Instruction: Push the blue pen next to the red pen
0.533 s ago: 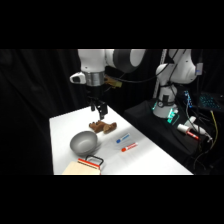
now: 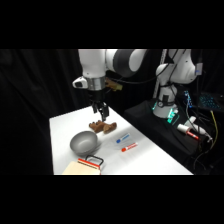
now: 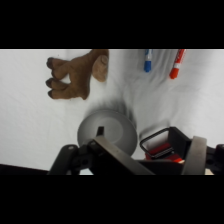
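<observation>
White table point(image 2: 155, 160) holds one blue pen point(image 2: 123, 138), one red pen point(image 2: 129, 147), one bowl point(image 2: 83, 143).

You're in a robotics lab. Black curtains point(image 2: 30, 100) close off the back and sides. A white arm point(image 2: 125, 62) is mounted beside a white surface point(image 2: 150, 160). At right: tangled cables point(image 2: 205, 135), lit electronics point(image 2: 172, 117).

Gripper point(image 2: 101, 116): shifted slightly lower, closer above the brown plush toy point(image 2: 102, 127). Other items: no change.
</observation>
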